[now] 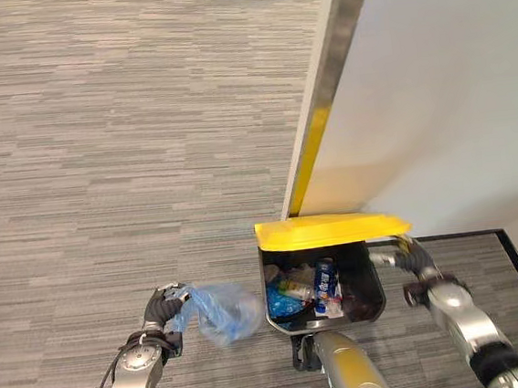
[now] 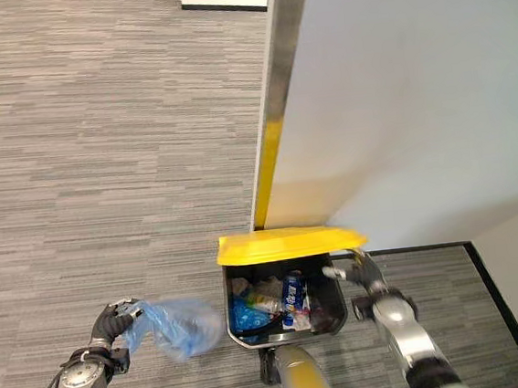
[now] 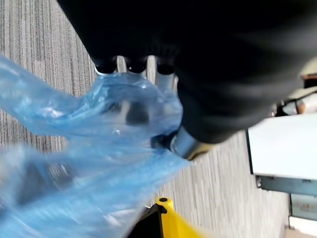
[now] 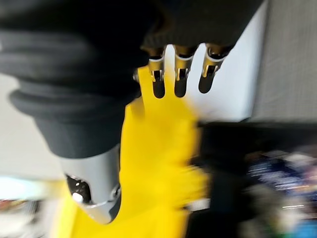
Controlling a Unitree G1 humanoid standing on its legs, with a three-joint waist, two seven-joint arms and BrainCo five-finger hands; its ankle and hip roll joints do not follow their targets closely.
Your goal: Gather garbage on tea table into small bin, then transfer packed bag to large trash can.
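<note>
At the left of the scene, near us, we see our left hand (image 1: 166,306) raised over the grey striped carpet (image 1: 99,154), its fingers curled round the gathered neck of a blue plastic bag (image 1: 223,313). The bag hangs from that grip with its bulging body pointing right, clear of the carpet and just beside the left wall of the large trash can (image 1: 374,288), though we cannot tell whether it touches the wall. In the left wrist view the crumpled blue film (image 3: 99,148) lies bunched against the fingers (image 3: 136,64), and a yellow corner of the can shows beyond it.

In the middle stands the can, dark-walled, with its yellow lid (image 1: 327,230) lifted and tilted back on the far side, so that the opening faces us. Inside we make out loose rubbish (image 1: 305,290): a blue and white wrapper, some pale packaging and a scrap of blue film.

To the right, our right hand (image 1: 402,252) is at the near right corner of the lid, up against its edge. In the right wrist view the fingers (image 4: 181,74) reach out nearly straight over the yellow surface, with nothing clasped in them.

Behind the can a pale wall panel (image 1: 433,95) with a metal edge runs to the far right.
</note>
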